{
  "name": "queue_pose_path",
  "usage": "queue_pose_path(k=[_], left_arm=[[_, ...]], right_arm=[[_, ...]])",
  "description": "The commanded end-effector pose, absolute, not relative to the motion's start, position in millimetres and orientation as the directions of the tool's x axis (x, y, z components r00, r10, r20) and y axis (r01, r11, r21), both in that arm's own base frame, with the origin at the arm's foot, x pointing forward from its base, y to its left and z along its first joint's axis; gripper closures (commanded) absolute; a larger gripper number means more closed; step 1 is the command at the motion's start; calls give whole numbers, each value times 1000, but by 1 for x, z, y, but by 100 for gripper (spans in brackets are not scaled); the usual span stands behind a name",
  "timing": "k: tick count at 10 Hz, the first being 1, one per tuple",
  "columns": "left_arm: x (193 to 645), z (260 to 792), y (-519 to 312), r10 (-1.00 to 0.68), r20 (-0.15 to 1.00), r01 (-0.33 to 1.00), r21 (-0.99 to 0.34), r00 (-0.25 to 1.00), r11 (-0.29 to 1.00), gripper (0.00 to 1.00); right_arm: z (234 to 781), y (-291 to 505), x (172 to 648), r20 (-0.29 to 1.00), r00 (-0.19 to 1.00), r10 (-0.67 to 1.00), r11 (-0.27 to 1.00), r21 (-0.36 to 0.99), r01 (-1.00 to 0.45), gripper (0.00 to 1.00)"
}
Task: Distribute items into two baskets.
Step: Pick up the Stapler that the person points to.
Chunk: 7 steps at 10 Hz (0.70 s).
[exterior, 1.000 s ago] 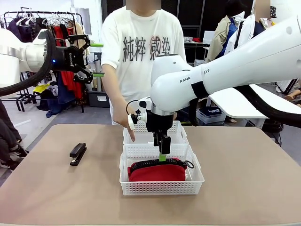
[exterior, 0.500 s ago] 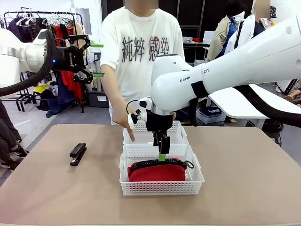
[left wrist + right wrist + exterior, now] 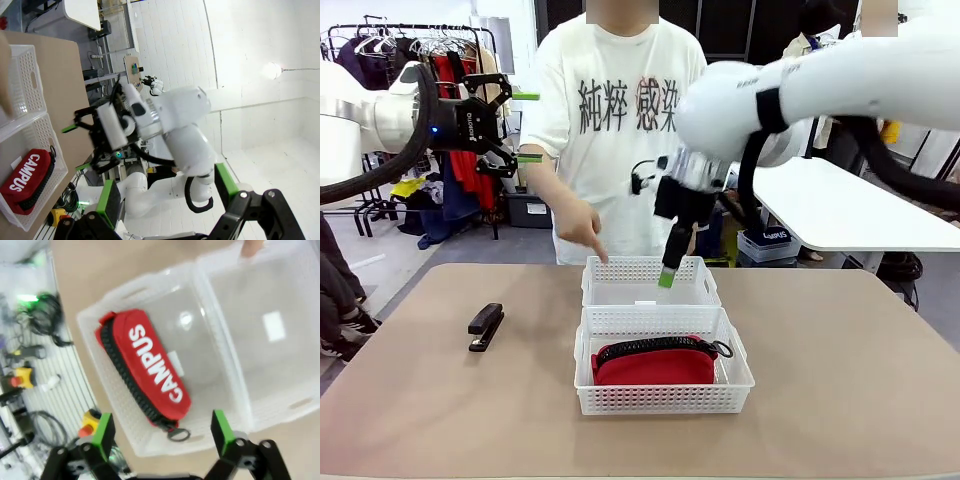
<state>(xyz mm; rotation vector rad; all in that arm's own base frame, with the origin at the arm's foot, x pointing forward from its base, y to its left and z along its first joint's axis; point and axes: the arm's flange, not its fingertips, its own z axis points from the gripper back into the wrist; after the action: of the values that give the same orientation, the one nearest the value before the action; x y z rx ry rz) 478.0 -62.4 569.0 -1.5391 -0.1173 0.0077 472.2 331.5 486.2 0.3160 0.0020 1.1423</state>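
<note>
Front view: two matching white plastic baskets with lattice sides are sitting end to end in the middle of a tan table (image 3: 840,380). The near basket (image 3: 665,398) is holding a soft red fabric pouch (image 3: 654,366) with a black zipper. The far basket (image 3: 650,268) is touching it from behind. A small black stapler (image 3: 486,326) is lying flat on the table, well to the left. The person's hand (image 3: 582,225) is pointing down at the far basket's left corner. The right gripper (image 3: 668,272) is hanging above the far basket, gripping nothing. The left gripper (image 3: 526,127) is raised at the left, its jaws spread wide.

Left wrist view: the left gripper's (image 3: 166,181) green pads are standing wide apart. The pouch (image 3: 25,176), printed CAMPUS, is lying in the near basket.

Right wrist view: the right gripper (image 3: 162,432) is spread wide above the translucent baskets. The pouch (image 3: 150,372) is lying diagonally in the near one.
</note>
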Motion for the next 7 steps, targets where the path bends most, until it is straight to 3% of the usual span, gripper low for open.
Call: queue_pose_path(k=[1, 3, 5, 6, 7], left_arm=[[477, 571, -62, 79, 75, 73, -997, 994, 31, 0], [477, 571, -62, 79, 75, 73, -997, 994, 31, 0], [477, 571, -62, 79, 75, 73, -997, 994, 31, 0], [477, 571, -62, 79, 75, 73, -997, 994, 31, 0], [477, 571, -62, 79, 75, 73, -997, 994, 31, 0]], right_arm=[[515, 315, 478, 154, 618, 771, 521, 406, -751, 0], [540, 261, 497, 186, 799, 571, 622, 538, -570, 0], [549, 225, 501, 247, 866, 435, 636, 596, -490, 0], [554, 220, 498, 304, 855, 420, 679, 520, -518, 0], [554, 229, 514, 187, 827, 530, 623, 576, -530, 0]])
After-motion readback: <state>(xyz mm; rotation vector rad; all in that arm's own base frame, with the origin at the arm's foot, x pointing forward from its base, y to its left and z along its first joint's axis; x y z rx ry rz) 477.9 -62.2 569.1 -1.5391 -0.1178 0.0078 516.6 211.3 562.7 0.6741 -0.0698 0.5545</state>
